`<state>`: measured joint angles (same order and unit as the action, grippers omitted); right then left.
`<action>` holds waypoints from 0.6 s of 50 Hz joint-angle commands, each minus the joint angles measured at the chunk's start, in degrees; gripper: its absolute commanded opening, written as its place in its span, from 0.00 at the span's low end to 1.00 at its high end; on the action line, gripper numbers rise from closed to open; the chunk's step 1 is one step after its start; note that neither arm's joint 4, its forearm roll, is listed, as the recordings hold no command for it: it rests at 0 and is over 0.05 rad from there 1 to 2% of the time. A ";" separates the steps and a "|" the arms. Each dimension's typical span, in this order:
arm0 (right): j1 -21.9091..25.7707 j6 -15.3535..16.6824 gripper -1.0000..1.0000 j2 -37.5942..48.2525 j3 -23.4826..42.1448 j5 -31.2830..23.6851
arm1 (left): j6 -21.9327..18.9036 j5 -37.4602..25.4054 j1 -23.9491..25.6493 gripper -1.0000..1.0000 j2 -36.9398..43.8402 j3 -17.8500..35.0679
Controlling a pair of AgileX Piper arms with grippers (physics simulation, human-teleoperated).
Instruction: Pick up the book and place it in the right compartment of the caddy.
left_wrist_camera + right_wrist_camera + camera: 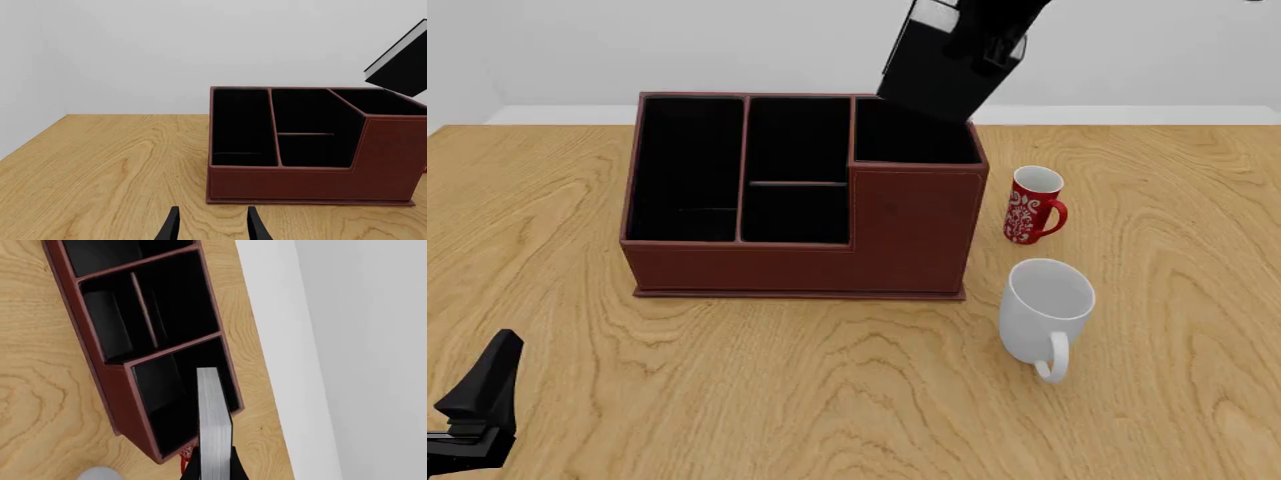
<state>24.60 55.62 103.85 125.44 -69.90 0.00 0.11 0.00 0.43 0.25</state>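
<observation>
My right gripper [994, 40] is shut on the black book [938, 70] and holds it tilted in the air over the far side of the caddy [801, 255]. The book's lower edge hangs about level with the rim of the right compartment [914, 138], the squarish section with taller walls. In the right wrist view the white page edge [213, 425] points down at that compartment [173, 400]. In the left wrist view the book [403, 57] shows above the caddy's [307, 182] tall end. My left gripper [213, 227] is open and empty, low over the table in front of the caddy's left end.
A red patterned mug [1034, 205] stands just right of the caddy. A white mug [1048, 310] stands upright in front of it. The left gripper [481, 395] is at the near left corner of the wooden table [827, 390]. A wall lies behind the table.
</observation>
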 commanded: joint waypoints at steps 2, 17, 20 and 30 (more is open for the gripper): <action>0.98 -1.67 0.00 1.68 1.71 0.00 | 0.00 0.00 0.00 1.00 0.00 0.00; 0.77 -1.78 0.00 4.35 1.89 0.00 | 0.00 0.00 0.00 1.00 0.00 0.00; 0.74 -1.69 0.00 4.63 2.09 0.00 | 0.00 0.00 0.00 1.00 0.00 0.00; 0.31 -1.61 0.00 6.23 2.63 0.00 | 0.00 0.00 0.00 1.00 0.00 0.00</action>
<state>25.22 55.02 109.08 127.25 -69.90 0.00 0.11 0.00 0.43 0.25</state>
